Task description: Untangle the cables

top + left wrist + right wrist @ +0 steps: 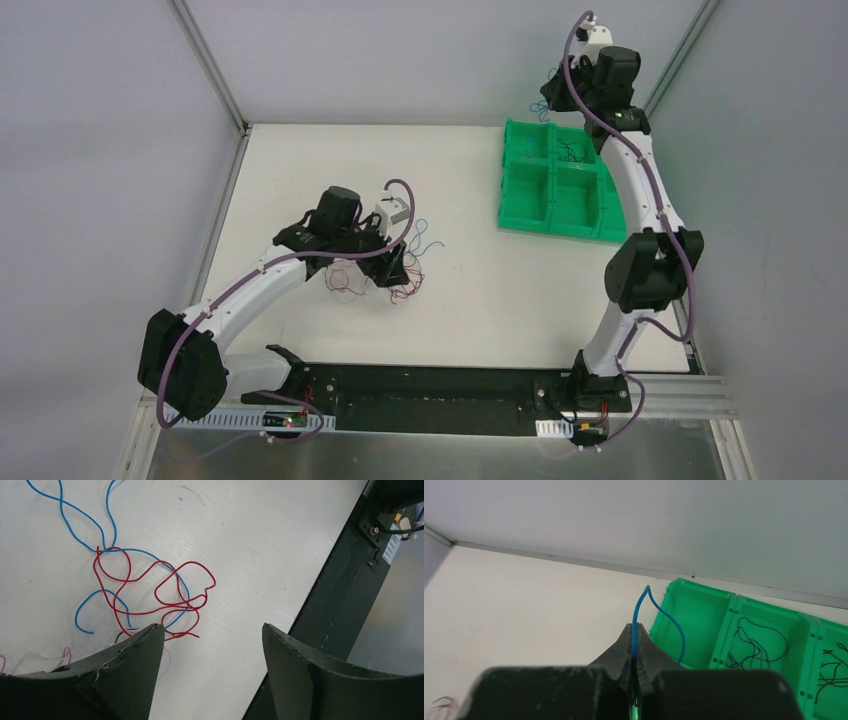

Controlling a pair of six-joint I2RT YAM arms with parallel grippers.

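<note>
A loose tangle of thin red and blue cables (185,602) lies on the white table, just beyond my left fingertips. My left gripper (211,627) hovers over the table with its jaws wide apart and nothing between them; its left finger (135,655) covers a few wire ends. From above, that gripper (395,268) sits over the red cables (405,290), with blue strands (425,240) beside it. My right gripper (633,630) is shut on a single blue cable (635,622), whose free end arcs down toward the green tray (694,615). In the top view the right gripper (548,100) is raised behind the tray.
The green compartment tray (524,195) stands at the back right; two of its compartments hold dark wires (756,647) and dark reddish wires (831,670). A black base plate (420,395) runs along the near edge, close to my left gripper (345,595). Frame posts and walls enclose the table.
</note>
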